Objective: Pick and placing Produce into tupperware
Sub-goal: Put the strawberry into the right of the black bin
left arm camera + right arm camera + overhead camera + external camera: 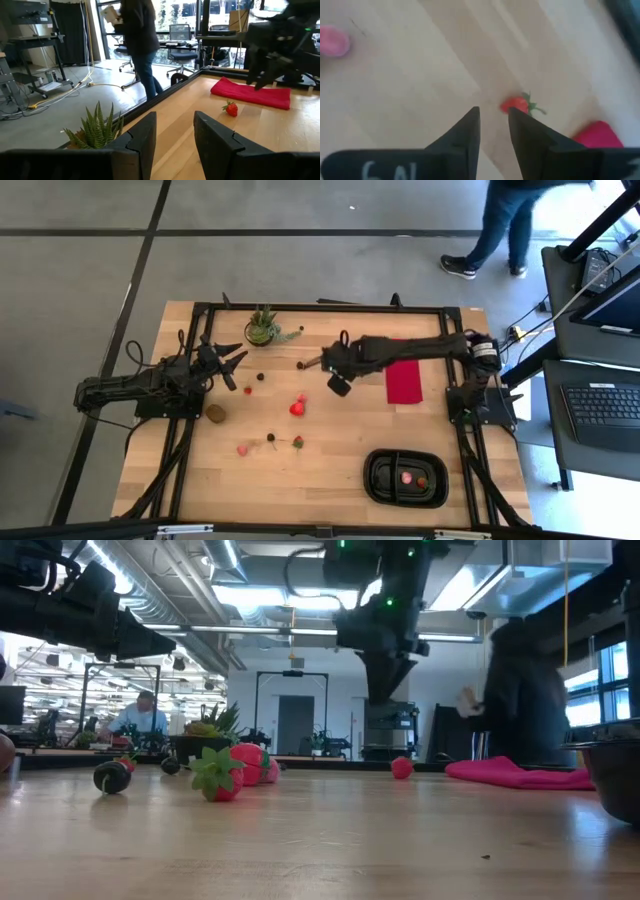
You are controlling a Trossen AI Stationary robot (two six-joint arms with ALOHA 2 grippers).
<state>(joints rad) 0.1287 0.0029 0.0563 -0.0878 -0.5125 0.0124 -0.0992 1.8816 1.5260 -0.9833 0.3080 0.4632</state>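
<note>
The produce lies scattered on the wooden table: a red strawberry, a green-topped one, a pink piece, dark berries and a brown kiwi-like oval. The black two-compartment tupperware sits near the right front and holds two red pieces. My right gripper hangs above the table's middle, narrowly open and empty. Its wrist view shows a green-topped strawberry just beyond the fingertips. My left gripper is open and empty near the left side, raised above the table.
A small potted green plant stands at the far edge, close to my left gripper. A flat red cloth lies under my right arm. A person walks on the floor beyond the far right corner. Bare wood lies between the fruit and the tupperware.
</note>
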